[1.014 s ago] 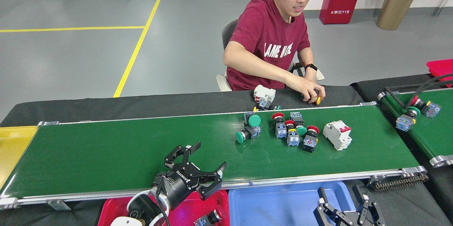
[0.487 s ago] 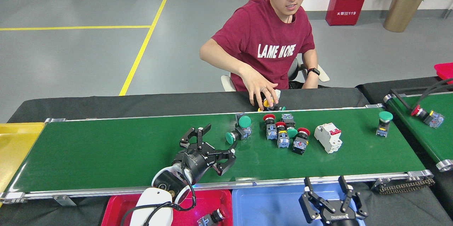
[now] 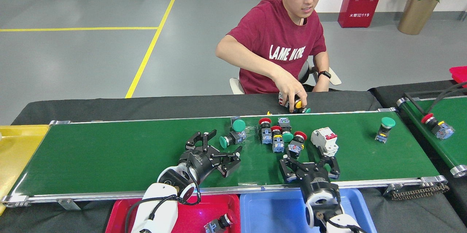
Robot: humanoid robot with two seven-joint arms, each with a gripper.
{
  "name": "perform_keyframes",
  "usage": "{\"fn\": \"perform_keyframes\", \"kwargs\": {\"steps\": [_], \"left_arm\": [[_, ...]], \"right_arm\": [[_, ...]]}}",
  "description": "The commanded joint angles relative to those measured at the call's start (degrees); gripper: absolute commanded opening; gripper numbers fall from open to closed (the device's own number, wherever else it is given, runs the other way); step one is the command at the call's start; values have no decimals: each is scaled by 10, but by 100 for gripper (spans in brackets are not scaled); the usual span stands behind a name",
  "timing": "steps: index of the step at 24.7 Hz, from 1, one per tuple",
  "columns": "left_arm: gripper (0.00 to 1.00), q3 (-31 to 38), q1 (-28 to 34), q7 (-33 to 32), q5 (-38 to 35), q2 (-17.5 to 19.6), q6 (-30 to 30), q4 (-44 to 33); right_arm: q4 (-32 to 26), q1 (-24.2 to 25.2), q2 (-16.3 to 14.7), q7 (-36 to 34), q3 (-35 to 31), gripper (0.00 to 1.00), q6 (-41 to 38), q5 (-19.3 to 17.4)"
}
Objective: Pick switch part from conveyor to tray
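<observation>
The cluster of green- and red-capped push-button switch parts (image 3: 271,136) has ridden left along the long dark-green conveyor (image 3: 109,156), toward its far edge. Both arms have reached over its near edge, left gripper (image 3: 215,149) and right gripper (image 3: 310,162) spread, empty. One switch lies in the red plastic tray (image 3: 120,214); the blue plastic tray (image 3: 270,213) looks bare.

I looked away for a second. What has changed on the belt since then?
The right gripper moved from the blue tray onto the conveyor, open. The switch parts drifted left, and a green-capped one arrived. The left gripper stayed open, empty.
</observation>
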Motion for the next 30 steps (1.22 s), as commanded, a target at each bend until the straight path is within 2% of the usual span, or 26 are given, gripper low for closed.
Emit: {"fn": "perform_keyframes", "kwargs": {"steps": [1, 2, 4, 6, 7, 8, 13, 15, 17, 18, 20, 22, 24, 25, 27, 28, 29, 30], "left_arm": [[100, -1, -18, 7, 1, 0, 15, 12], [100, -1, -18, 13, 1, 0, 15, 14], [99, -2, -18, 22, -1, 0, 15, 20], [95, -1, -18, 22, -1, 0, 20, 31], [90, -1, -18, 22, -1, 0, 21, 38], [85, -1, -18, 22, -1, 0, 21, 41], [32, 5, -18, 24, 4, 1, 21, 66], [22, 9, -18, 24, 9, 5, 21, 67], [11, 17, -13, 24, 19, 7, 18, 64], [8, 17, -8, 24, 26, 8, 15, 62], [6, 17, 11, 24, 40, 9, 11, 37], [6, 17, 58, 24, 55, 20, -34, -35], [6, 18, 127, 22, 58, 43, -103, -150], [7, 18, 178, 20, 60, 60, -143, -232], [9, 31, 251, 19, 65, 94, -193, -327], [13, 41, 291, 19, 75, 110, -217, -365], [14, 53, 328, 19, 90, 123, -238, -389], [19, 66, 357, 19, 105, 137, -239, -406]], "right_arm": [[12, -16, 6, 1, 12, 96, -2, -3], [19, -23, 6, 1, 15, 89, -5, -14], [39, -47, 2, -2, 17, 68, -28, -52], [64, -65, -4, -10, 17, 28, -80, -82], [72, -70, -9, -16, 17, 21, -101, -88], [75, -71, -11, -18, 16, 19, -112, -91], [75, -70, -22, -12, 16, 18, -139, -96], [69, -66, -23, -12, 16, 18, -153, -107], [35, -59, -26, -11, 15, 19, -183, -116], [5, -42, -32, -11, 15, 19, -205, -120], [-67, -2, -61, -9, 14, 19, -240, -129], [-136, 39, -94, -9, 14, 21, -284, -146], [-194, 80, -124, -11, 12, 21, -352, -173], [-224, 101, -139, -12, 12, 23, -397, -184], [-250, 122, -139, -12, 12, 25, -454, -188], [-257, 128, -135, -10, 14, 28, -476, -188], [-259, 134, -126, -9, 18, 43, -487, -187], [-259, 142, -110, 0, 21, 83, -485, -181]]}}
